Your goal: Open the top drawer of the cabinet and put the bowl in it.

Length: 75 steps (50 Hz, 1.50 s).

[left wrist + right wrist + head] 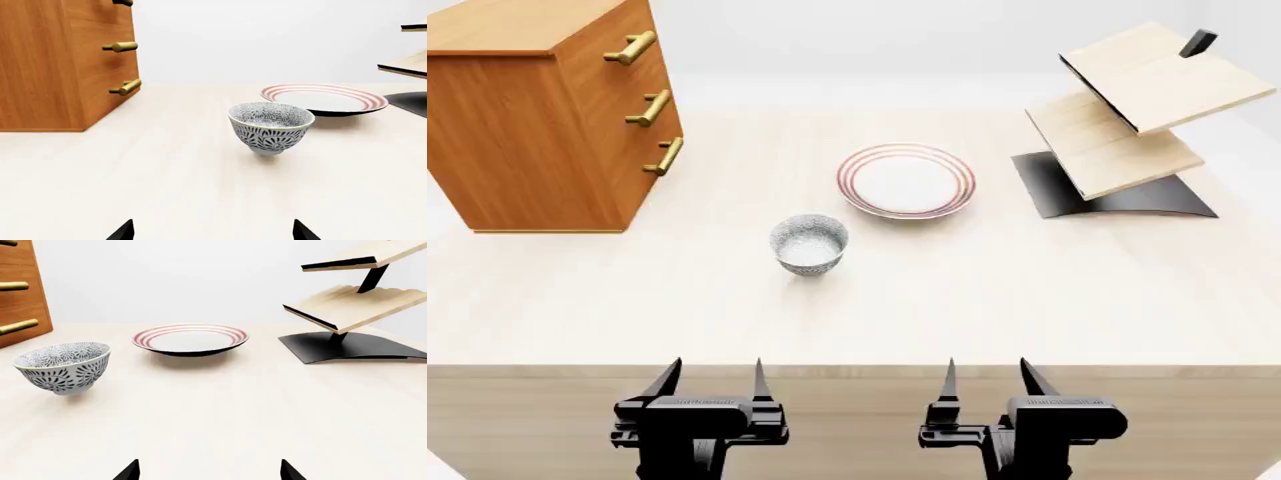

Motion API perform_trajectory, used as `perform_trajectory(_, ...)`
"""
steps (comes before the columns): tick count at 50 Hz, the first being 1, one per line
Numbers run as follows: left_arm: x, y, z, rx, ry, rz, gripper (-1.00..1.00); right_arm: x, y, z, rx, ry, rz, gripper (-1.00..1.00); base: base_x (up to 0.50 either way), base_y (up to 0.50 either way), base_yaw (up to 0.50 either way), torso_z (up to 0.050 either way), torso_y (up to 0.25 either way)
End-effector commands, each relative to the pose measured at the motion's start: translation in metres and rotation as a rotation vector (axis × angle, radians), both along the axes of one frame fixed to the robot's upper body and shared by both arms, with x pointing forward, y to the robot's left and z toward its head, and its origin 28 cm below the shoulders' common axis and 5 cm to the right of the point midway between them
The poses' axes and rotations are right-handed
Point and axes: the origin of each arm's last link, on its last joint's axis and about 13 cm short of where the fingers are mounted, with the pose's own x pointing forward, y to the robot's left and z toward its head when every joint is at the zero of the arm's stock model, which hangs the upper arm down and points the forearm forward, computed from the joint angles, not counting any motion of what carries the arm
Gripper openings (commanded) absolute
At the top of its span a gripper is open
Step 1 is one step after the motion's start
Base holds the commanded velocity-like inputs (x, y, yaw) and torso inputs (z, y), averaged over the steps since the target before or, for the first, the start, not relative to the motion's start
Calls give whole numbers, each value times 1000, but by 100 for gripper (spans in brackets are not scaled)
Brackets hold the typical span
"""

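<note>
The bowl [809, 243] sits on the pale table [961, 300], between the cabinet [547, 120] and the red-ringed plate [906, 181]. The top drawer [614, 45] is closed. The left gripper [715, 382] and right gripper [988, 380] hang near the table's front edge, fingers spread, holding nothing.

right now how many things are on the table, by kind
cabinets: 1, the orange-brown cabinet with three brass handles
bowls: 1, the patterned bowl
plates: 1, the red-ringed plate
racks: 1, the slanted wooden rack on a black base
total: 4
</note>
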Motion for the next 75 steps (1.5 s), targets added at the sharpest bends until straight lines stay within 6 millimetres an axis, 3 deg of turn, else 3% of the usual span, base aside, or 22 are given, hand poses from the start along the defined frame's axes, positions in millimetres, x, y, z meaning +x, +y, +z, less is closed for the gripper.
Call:
perform_trajectory(1, 0, 0, 1, -1, -3, -2, 100, 0, 0, 1, -6, 0, -1, 100, 0, 0, 0, 0, 0)
perform_trajectory(15, -3, 1, 11, 9, -40, -5, 100, -3, 0, 11, -48, -17, 2, 100, 0, 0, 0, 0, 0)
perform_trajectory(24, -3, 6, 31, 27, -99, -12, 100, -7, -4, 29, -67, -63, -16, 100, 0, 0, 0, 44, 19)
perform_trajectory(50, 19, 16, 122, 88, -188, -66, 100, -5, -20, 119, -174, -213, -18, 100, 0, 0, 0, 50, 24)
perform_trajectory(65, 32, 23, 165, 142, -213, -56, 100, 1, -25, 153, -238, -217, -30, 100, 0, 0, 0, 50, 24)
perform_trajectory(75, 44, 28, 199, 166, -245, -44, 100, 7, -27, 187, -265, -232, -12, 100, 0, 0, 0, 50, 24)
